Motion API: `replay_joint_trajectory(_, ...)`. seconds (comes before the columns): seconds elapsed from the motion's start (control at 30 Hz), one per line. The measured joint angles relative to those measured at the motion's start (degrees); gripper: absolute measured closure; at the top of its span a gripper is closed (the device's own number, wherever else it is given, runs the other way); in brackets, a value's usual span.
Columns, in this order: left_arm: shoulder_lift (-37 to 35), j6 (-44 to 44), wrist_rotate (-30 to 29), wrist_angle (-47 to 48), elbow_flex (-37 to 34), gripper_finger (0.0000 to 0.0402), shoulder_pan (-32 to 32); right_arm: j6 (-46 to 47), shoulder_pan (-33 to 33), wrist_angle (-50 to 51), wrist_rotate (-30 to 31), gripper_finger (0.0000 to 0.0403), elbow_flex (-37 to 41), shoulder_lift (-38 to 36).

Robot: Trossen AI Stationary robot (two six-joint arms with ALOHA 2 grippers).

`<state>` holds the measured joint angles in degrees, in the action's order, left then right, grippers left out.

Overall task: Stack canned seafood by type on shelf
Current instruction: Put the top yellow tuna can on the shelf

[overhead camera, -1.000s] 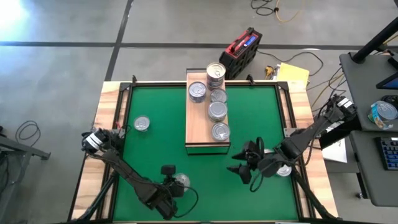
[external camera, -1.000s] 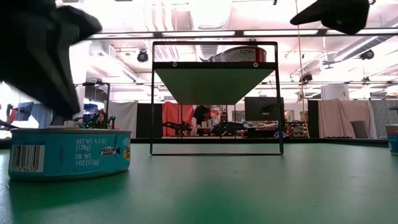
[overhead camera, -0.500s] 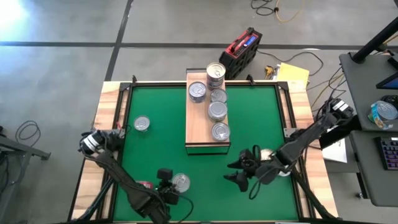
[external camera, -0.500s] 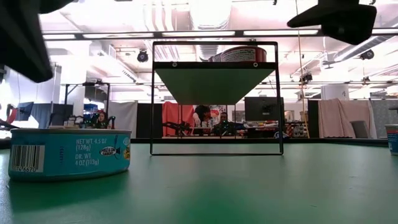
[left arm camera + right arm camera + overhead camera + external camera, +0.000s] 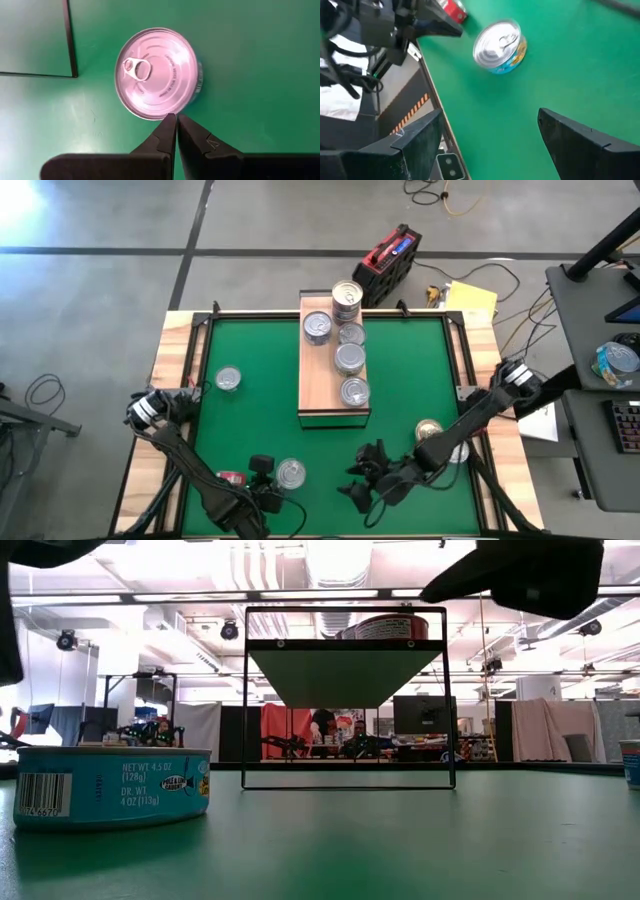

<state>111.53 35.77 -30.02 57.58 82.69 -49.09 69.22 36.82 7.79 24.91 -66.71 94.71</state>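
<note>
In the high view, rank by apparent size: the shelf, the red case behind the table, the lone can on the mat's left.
1. shelf
2. red case
3. lone can

We are in a robotics lab or workshop: a bare concrete floor (image 5: 250, 220) with loose cables (image 5: 440, 195), ceiling strip lights (image 5: 320, 594), hanging curtains (image 5: 545, 730), and benches with people (image 5: 357, 737) behind.

red box: (image 5: 390, 257) on the grey floor beyond the counter
yellow paper: (image 5: 472, 299) beside it
green mat: (image 5: 250, 420) covers the counter
</note>
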Motion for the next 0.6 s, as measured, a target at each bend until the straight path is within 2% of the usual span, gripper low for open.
replay_joint_trajectory(0.23,0.0,-5.2,0.6,-7.4,-2.4,0.0401,0.0,2.4,-0.1,0.2,-1.7,0.0090,-3.2,5.0)
replay_joint_trajectory(0.43,0.0,-3.3,0.9,-8.1,-5.5,0.0402,-0.1,5.8,-0.1,0.3,-1.2,0.0090,-2.6,6.8)
replay_joint_trajectory(0.6,0.0,-3.0,0.1,-8.3,-5.9,0.0401,-0.1,7.7,0.0,-1.2,4.3,0.0090,-2.5,9.2)
